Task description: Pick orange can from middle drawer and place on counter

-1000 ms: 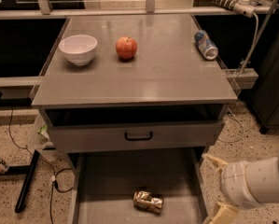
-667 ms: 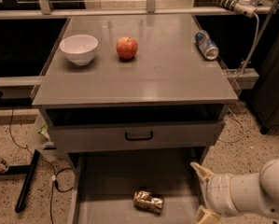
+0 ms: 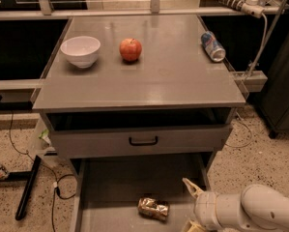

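Note:
The orange can (image 3: 153,208) lies on its side on the grey floor of the pulled-out middle drawer (image 3: 110,187), near the bottom of the view. My gripper (image 3: 190,206) is at the drawer's right side, just right of the can and apart from it. Its two pale fingers (image 3: 192,186) are spread open and point left, with nothing between them. The white arm (image 3: 250,211) comes in from the lower right. The counter (image 3: 158,81) is the grey cabinet top above the drawer.
On the counter stand a white bowl (image 3: 80,50) and a red apple (image 3: 130,49), and a blue-and-silver soda can (image 3: 212,46) lies at the right edge. A closed drawer front with a black handle (image 3: 143,140) sits above the open drawer. Cables and a black leg lie on the floor at left.
My arm and gripper have moved left over the drawer's right side, closer to the orange can. The can has not moved.

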Robot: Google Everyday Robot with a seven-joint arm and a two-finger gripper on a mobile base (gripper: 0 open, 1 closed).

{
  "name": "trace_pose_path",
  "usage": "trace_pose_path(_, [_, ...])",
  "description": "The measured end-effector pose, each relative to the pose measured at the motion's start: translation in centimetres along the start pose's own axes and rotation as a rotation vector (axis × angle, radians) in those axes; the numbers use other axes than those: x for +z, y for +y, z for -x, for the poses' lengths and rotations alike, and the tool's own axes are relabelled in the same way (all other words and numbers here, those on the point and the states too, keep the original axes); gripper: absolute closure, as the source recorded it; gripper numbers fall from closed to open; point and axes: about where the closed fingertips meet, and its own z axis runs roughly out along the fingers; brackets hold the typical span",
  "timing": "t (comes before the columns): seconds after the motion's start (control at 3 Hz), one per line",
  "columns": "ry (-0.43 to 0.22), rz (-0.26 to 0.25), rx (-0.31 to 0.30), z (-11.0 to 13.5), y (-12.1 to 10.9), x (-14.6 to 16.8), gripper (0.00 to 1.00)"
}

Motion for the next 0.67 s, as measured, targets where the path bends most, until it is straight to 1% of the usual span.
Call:
trace_pose_path(0.33, [0.0,0.0,0.0,0.0,0.0,0.0,0.0])
trace_pose_path(0.67, [0.005,-0.013,-0.019,0.03,0.16,0.4,0.0])
